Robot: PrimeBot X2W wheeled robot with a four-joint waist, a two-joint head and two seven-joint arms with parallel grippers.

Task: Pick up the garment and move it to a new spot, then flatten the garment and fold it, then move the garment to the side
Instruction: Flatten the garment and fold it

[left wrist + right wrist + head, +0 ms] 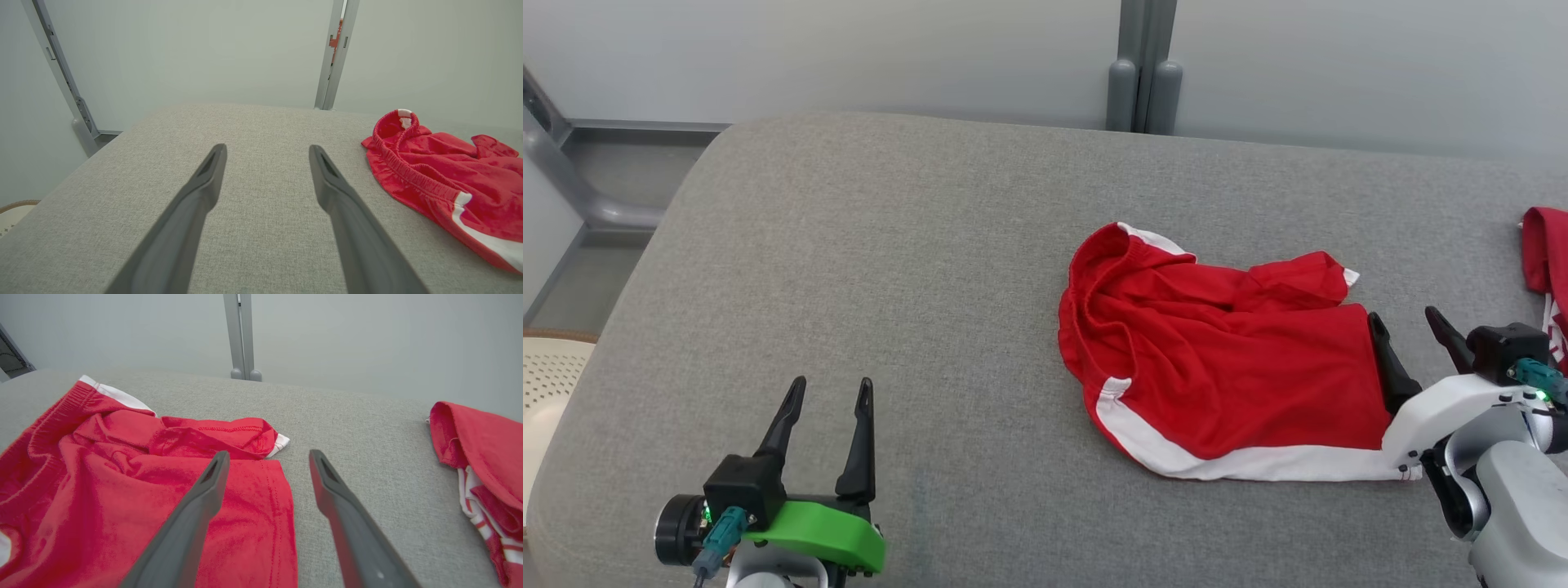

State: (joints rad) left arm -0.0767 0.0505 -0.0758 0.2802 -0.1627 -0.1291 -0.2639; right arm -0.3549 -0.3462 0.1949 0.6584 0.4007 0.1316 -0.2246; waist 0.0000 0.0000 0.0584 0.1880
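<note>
The garment point(1217, 359), a pair of red shorts with white trim, lies rumpled on the grey cushion point(890, 245), with its hem edge right under the right gripper point(1402, 317). That claw is spread wide and holds nothing. One finger hangs over the red cloth and the other over bare cushion just beside the hem (whether the first finger touches the fabric I cannot tell). On that claw's outer side, apart from it, lies a second red garment point(1543, 253) with white stripes. The left gripper point(833, 382) is well apart from the shorts, which lie off to its right. It is spread wide and empty over bare cushion.
</note>
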